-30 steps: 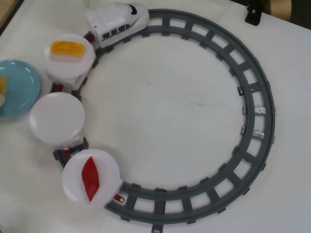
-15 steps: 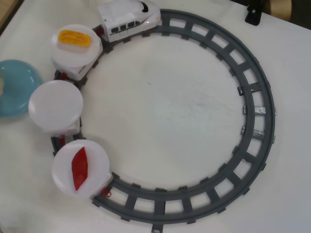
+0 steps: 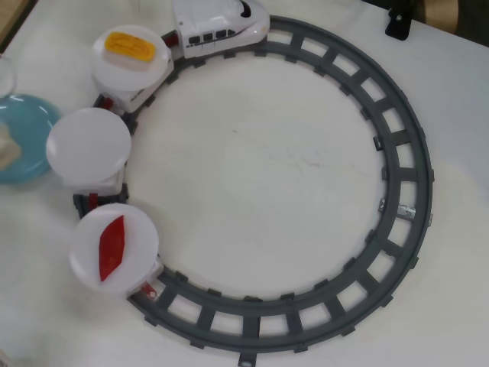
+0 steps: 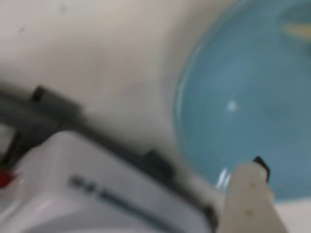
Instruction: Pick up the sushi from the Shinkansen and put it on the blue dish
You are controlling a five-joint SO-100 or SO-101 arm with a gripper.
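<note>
Overhead view: grey ring track (image 3: 397, 153) on a white table (image 3: 275, 176). The Shinkansen (image 3: 221, 23) sits on the track at top, nose pointing right, with three cars curving down the left side behind it. The first car's white plate (image 3: 131, 57) holds a yellow ridged piece (image 3: 130, 46). The middle plate (image 3: 89, 147) is bare. The last plate (image 3: 114, 249) holds a red pointed piece (image 3: 111, 247). The blue dish (image 3: 27, 141) lies at the left edge, partly cut off by the frame, just beside the middle plate and off the track. The gripper's fingertip is over the dish, a pale cream piece at the frame edge, only partly visible. A black bracket (image 3: 398, 23) stands at top right, outside the ring. The arm itself barely shows in this view. Wrist view, blurred: the dish (image 4: 243, 107) fills the upper right, with a pale streak at its top right edge, too blurred to identify with certainty. A white car body (image 4: 97, 189) on dark track (image 4: 48, 104) occupies the lower left. One pale finger (image 4: 250, 204) with a dark tip rises from the bottom edge over the near rim of the dish; nothing is seen against it. The second finger is out of frame, so the gripper's opening cannot be told.
</note>
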